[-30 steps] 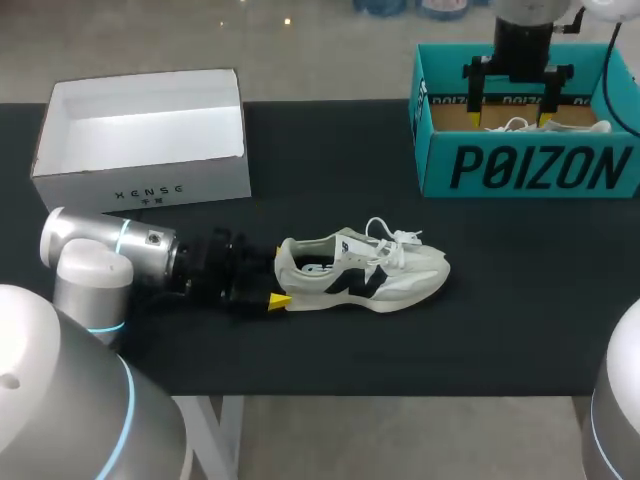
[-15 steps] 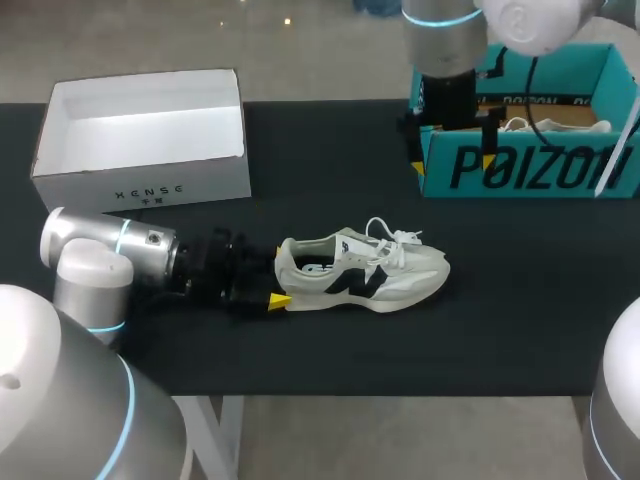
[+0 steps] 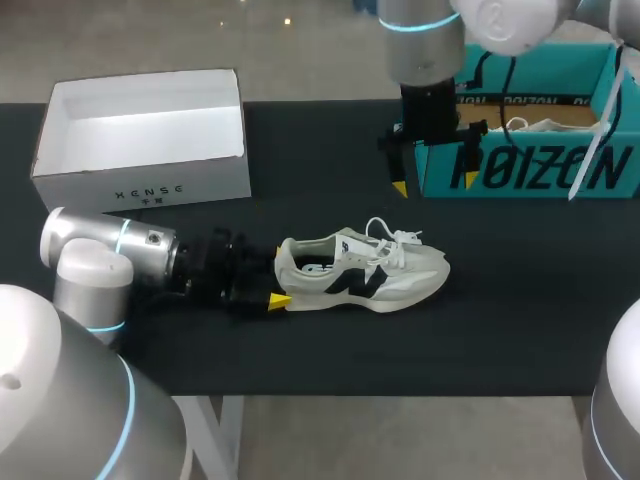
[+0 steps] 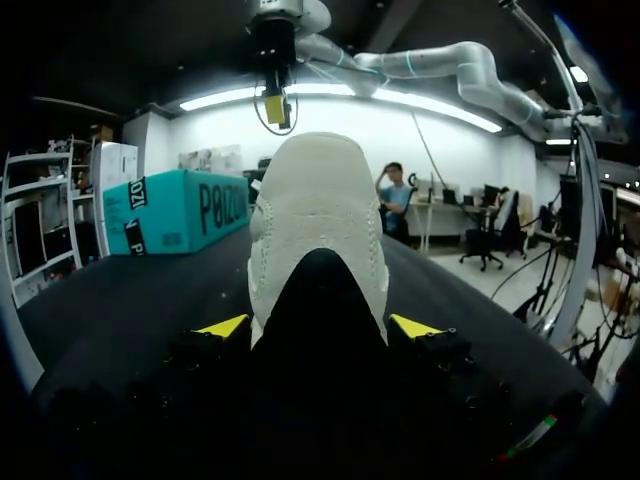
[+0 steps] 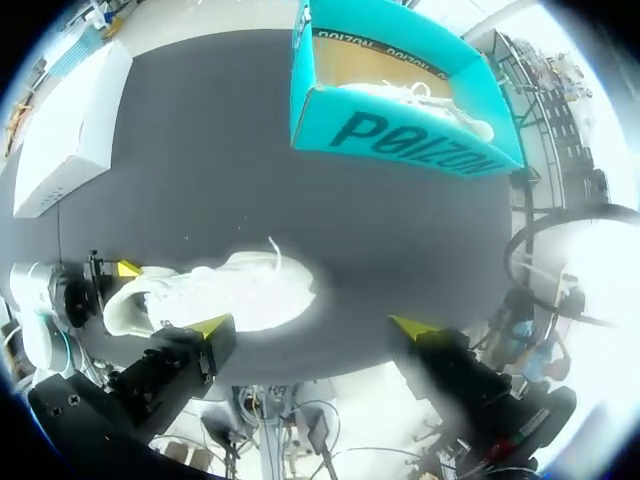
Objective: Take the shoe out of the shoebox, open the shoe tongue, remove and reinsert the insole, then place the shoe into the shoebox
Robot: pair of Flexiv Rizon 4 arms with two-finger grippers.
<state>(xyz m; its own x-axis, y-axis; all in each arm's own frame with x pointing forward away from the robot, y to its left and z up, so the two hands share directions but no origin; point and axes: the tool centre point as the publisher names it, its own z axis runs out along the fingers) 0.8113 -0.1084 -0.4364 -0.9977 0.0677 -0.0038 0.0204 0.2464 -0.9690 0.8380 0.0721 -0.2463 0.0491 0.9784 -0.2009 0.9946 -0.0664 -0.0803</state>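
The black table [image 3: 500, 300] carries two open boxes, well apart: a white box [image 3: 140, 182] at the far left and a teal shoebox [image 3: 540, 172] at the far right. The head view takes in both boxes, both arms and the loose footwear together. There are two shoes. The pale shoe [image 3: 365, 272] with a dark side mark stands on its sole near the middle of the table, outside the shoebox, with its toe toward the robot's right. A second shoe [image 5: 430, 98] lies inside the teal shoebox. The right wrist view looks down into that box and shows it lying along the cardboard floor, whereas the head view catches only its laces and upper edge over the wall. The left wrist view shows the shoe's heel filling the space between two yellow tips. The left gripper [image 4: 318, 326] lies low along the table and is clamped on that heel, one tip against each side; the head view shows one of those tips fully and a bit of the other. The right gripper [image 5: 312, 327] hangs high over the table by the shoebox's near left corner, its fingers spread wide, holding and touching nothing.
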